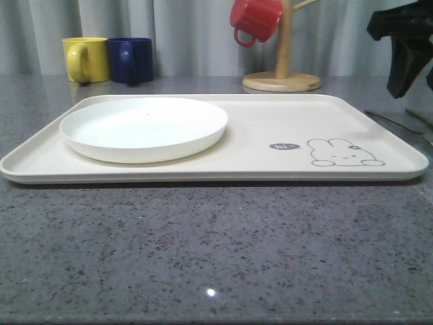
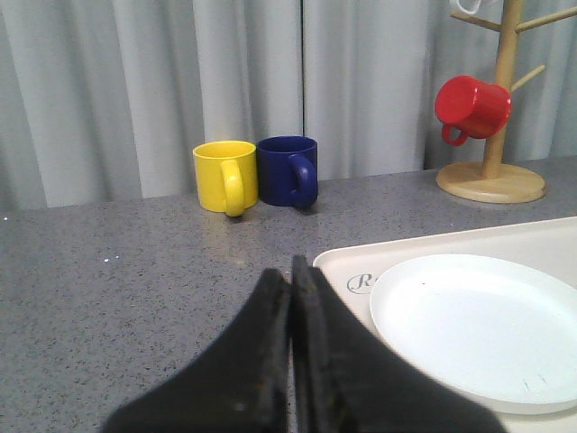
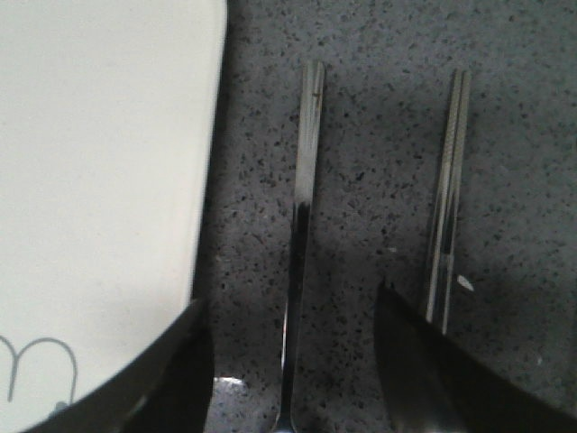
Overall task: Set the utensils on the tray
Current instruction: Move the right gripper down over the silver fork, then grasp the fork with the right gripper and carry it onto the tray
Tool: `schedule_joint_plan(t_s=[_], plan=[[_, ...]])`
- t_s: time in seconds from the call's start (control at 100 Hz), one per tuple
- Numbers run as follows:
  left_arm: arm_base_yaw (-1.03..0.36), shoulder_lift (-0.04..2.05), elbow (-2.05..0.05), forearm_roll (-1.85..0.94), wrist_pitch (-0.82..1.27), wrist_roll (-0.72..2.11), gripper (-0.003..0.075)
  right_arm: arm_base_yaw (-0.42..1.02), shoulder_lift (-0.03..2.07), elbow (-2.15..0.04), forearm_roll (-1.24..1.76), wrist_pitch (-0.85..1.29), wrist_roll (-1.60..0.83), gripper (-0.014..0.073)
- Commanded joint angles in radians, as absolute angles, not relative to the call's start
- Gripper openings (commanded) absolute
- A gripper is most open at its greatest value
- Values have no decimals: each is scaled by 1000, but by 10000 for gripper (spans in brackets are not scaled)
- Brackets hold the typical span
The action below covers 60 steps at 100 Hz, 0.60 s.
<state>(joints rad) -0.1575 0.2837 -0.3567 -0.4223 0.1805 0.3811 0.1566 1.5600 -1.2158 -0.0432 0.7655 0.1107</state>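
The tray (image 1: 270,139) spans mid-frame, the plate (image 1: 143,127) on its left half. At upper right, the right gripper (image 3: 293,361) hangs spread astride the fork (image 3: 302,225), chopsticks (image 3: 448,189) beside it on the counter. The left gripper (image 2: 290,298) is pressed together, empty.

One tray (image 1: 270,139), cream, with one rabbit drawing (image 1: 344,153). One white plate (image 1: 144,127). Four mugs: one yellow mug (image 1: 86,59), one blue mug (image 1: 130,59), one red mug (image 1: 255,19), one white mug. One wooden mug stand (image 1: 282,74). One metal utensil handle (image 3: 302,216), one pair of chopsticks (image 3: 447,198).
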Motion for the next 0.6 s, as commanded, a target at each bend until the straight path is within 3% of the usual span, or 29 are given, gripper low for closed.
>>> schedule_joint_plan(t_s=[0.0, 0.59], plan=[[-160, 291, -385, -428, 101, 378, -19, 158, 1547, -1252, -66, 721, 102, 414], [-160, 291, -385, -428, 101, 378, -19, 158, 1640, -1250, -74, 715, 102, 414]])
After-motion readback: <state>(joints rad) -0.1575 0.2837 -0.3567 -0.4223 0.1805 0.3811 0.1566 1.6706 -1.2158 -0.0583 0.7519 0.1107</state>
